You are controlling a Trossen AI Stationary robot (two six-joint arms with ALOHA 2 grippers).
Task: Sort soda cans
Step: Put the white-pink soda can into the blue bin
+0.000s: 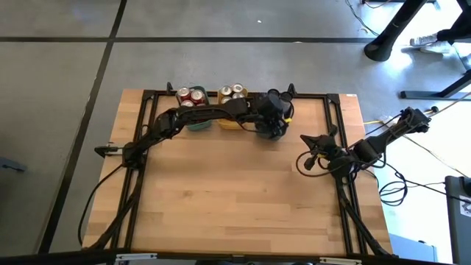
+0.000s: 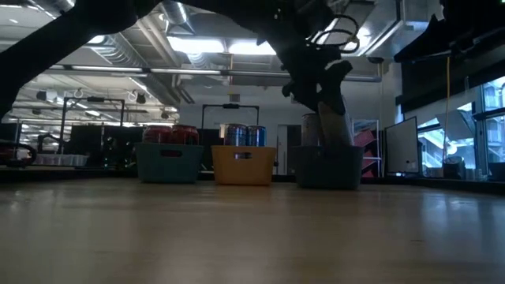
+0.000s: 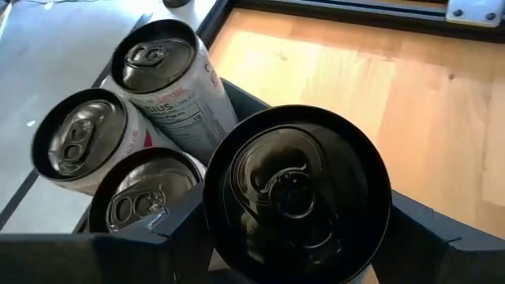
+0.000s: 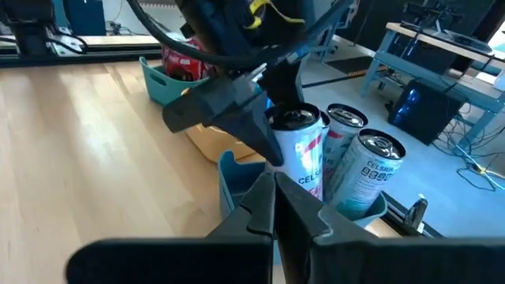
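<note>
Along the far edge of the table (image 1: 243, 206) three trays are lined up: a teal tray (image 2: 169, 163) at the left, a yellow tray (image 2: 243, 165) in the middle and a grey-blue tray (image 2: 329, 166) at the right. Red cans (image 1: 192, 96) are seen in the teal tray; three tops can be counted from above, though part of the tray is hidden by the arm. Blue and silver cans (image 1: 232, 93) stand in the yellow tray, at least three, the rest covered. In the grey-blue tray three silver cans (image 3: 154, 71) are packed upright, one against another, at its far end.

A fourth silver can (image 3: 298, 193) is held upright by the left gripper (image 4: 272, 138), its fingers clamped on the can's sides, at the tray's near end and just beside the other three. Whether its base rests on the tray floor cannot be told.

The right gripper (image 4: 276, 209) is parked with its fingers pressed together, at the right side of the table, well apart from the trays and pointing toward them.

The table top is of pale wooden planks within a black frame. Grey floor with dark seams lies around it. Across the table, a large hall with ceiling ducts, bright strip lights and desks is seen.
</note>
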